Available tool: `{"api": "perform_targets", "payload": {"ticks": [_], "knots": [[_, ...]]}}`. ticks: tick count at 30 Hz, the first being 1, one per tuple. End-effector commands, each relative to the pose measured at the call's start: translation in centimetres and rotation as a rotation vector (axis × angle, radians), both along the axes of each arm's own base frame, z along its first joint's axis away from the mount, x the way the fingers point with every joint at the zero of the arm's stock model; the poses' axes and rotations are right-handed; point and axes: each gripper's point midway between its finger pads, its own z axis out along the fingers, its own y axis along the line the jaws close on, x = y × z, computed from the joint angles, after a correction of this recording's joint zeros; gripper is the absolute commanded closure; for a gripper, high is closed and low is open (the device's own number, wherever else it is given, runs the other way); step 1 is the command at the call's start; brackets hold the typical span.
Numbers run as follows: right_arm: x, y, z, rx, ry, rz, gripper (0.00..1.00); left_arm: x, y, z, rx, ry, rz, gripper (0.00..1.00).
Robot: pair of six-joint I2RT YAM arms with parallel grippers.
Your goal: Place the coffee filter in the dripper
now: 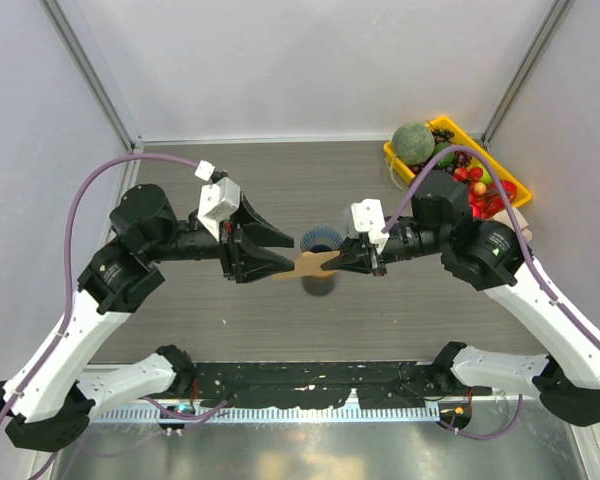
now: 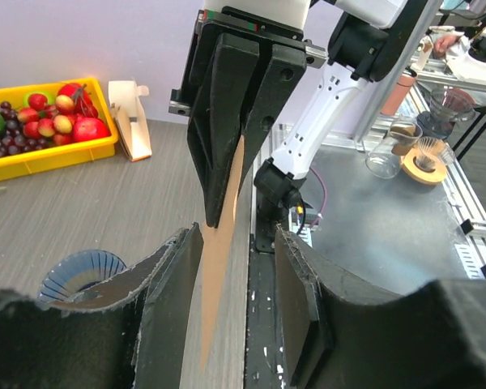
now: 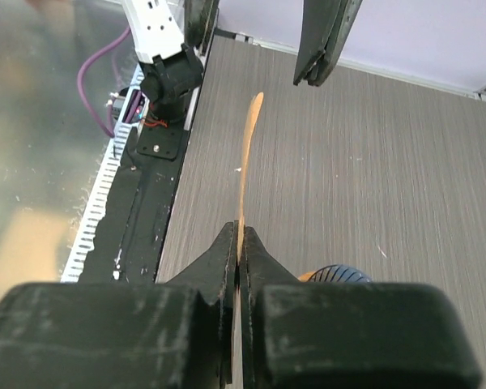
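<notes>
While my right claw (image 3: 237, 243) is pressed shut on one edge of the thin tan paper coffee filter (image 1: 310, 265), the filter hangs edge-on above the grey bench (image 1: 400, 320), high above the dark blue ribbed cone dripper (image 1: 320, 238). My left claw (image 1: 295, 254) is spread, one finger on either side of the filter's far end and neither gripping it. The filter is lifted and in hand, but it appears flat and is not yet in the dripper. What remains, as I judge it, is to close my left claw on it too, open it out, lower it into the cone and release it.
</notes>
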Motion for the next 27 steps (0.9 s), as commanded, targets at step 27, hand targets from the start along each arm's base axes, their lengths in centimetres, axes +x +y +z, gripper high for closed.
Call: {"api": "perform_targets", "payload": {"ticks": [27], "knots": [[0.4, 0.6, -1.9, -0.049, 0.009, -0.014, 0.95, -0.2, -1.5, -1.4, 0.058, 0.117, -0.076, 0.70]]}}
